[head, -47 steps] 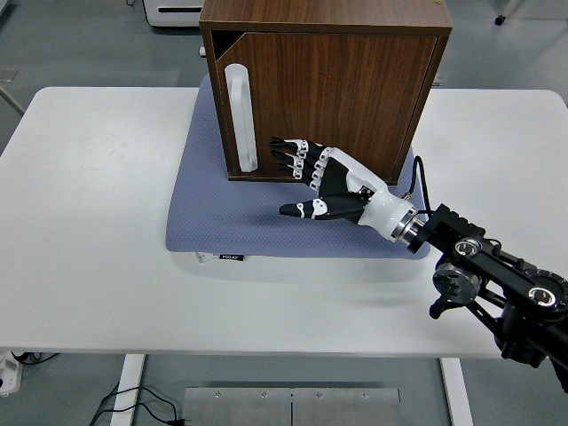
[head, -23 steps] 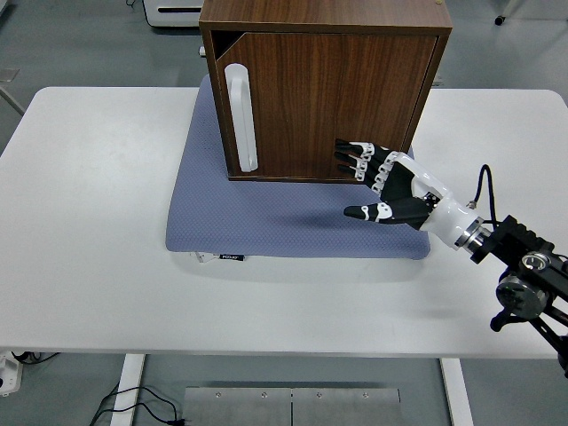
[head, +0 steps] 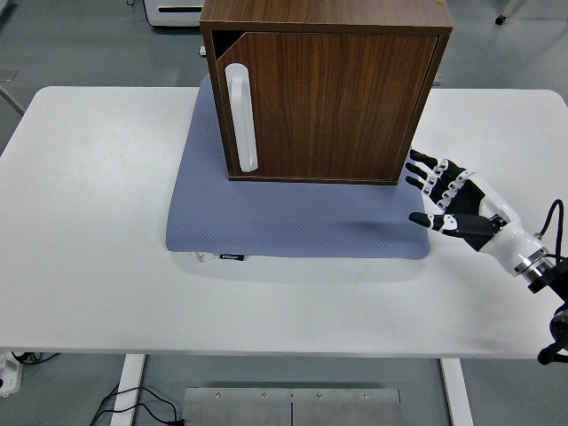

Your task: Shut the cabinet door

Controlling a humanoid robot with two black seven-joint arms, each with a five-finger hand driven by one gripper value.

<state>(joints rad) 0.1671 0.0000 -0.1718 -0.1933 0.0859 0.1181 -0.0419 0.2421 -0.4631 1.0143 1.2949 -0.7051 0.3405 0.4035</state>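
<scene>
A dark wooden cabinet (head: pixel 324 84) stands on a blue-grey mat (head: pixel 266 213) at the back middle of the table. Its door (head: pixel 333 106) lies nearly flush with the front, with a small gap showing at the top left corner. A long white handle (head: pixel 241 115) runs down the door's left side. My right hand (head: pixel 448 200) hovers to the right of the cabinet's lower right corner, apart from it, fingers spread and holding nothing. The left arm does not show.
The white table (head: pixel 89 222) stretches wide to the left and in front of the mat. A grey floor and a white appliance (head: pixel 173 11) lie beyond the far edge. Cables (head: pixel 133 404) trail under the table at lower left.
My right hand has pulled back from the door's lower front, moving right and toward the table's right edge. The door looks the same in all frames.
</scene>
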